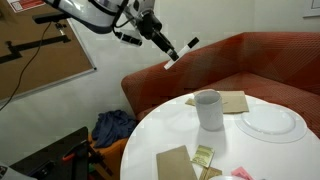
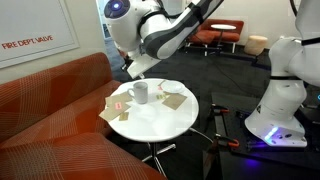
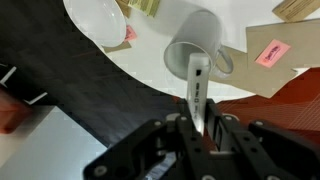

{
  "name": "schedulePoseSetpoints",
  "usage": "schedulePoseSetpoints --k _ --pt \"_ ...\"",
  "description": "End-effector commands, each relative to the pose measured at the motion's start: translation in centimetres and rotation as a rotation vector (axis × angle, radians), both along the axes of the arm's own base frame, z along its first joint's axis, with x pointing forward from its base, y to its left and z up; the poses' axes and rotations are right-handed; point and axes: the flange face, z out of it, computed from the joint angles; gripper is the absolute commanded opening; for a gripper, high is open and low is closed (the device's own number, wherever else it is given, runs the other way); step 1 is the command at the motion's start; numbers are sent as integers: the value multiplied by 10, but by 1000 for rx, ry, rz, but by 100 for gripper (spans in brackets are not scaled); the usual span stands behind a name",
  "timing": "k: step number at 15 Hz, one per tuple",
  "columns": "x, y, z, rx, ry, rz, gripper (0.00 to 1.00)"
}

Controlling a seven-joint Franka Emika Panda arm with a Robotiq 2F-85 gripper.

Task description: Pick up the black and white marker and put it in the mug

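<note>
My gripper [image 3: 196, 128] is shut on the black and white marker [image 3: 197, 85], whose white barrel sticks out past the fingertips. In the wrist view the marker points at the open mouth of the white mug [image 3: 190, 52], which stands on the round white table [image 3: 240, 75]. In an exterior view the gripper [image 1: 165, 47] holds the marker [image 1: 172, 59] in the air, above and beside the table's edge and short of the mug [image 1: 209, 109]. In an exterior view the gripper [image 2: 134, 69] hangs high above the table's edge, short of the mug [image 2: 141, 93].
A flat white plate [image 1: 270, 122] lies beside the mug; it also shows in the wrist view [image 3: 95, 20]. Brown napkins [image 1: 233, 100] and small packets [image 1: 204, 157] lie on the table. A red-orange sofa [image 1: 250, 60] curves around it. A white robot [image 2: 280, 90] stands nearby.
</note>
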Motion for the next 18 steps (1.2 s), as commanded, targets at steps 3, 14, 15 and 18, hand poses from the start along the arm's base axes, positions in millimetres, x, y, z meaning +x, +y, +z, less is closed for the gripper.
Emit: schedulePoseSetpoints --k 3,14,15,18 --pt "-12 3 -7 -88 -140 -114 5" --pt "-23 4 -33 -234 -374 -257 5" --pt "-24 3 -35 -250 -391 -269 5" --pt "-26 1 -41 -280 -445 -303 5"
